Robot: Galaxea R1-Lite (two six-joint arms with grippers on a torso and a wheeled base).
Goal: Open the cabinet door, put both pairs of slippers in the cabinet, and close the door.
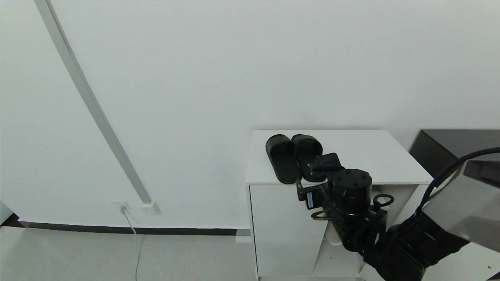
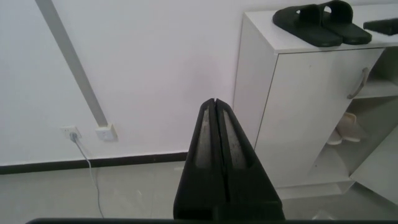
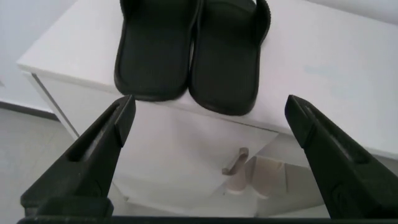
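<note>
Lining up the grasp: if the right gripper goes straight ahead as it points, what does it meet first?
Likely the pair of black rubber slippers on the white cabinet top. The right gripper's open jaws frame their near ends, though depth is unclear.

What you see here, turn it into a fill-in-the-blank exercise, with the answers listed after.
1. The black slippers lie on ___ of the white cabinet.
2. The right gripper, just in front of them, is ___.
3. The left gripper is ___.
4. The pale slippers sit ___ the cabinet.
Missing words: top; open; shut; inside.
</note>
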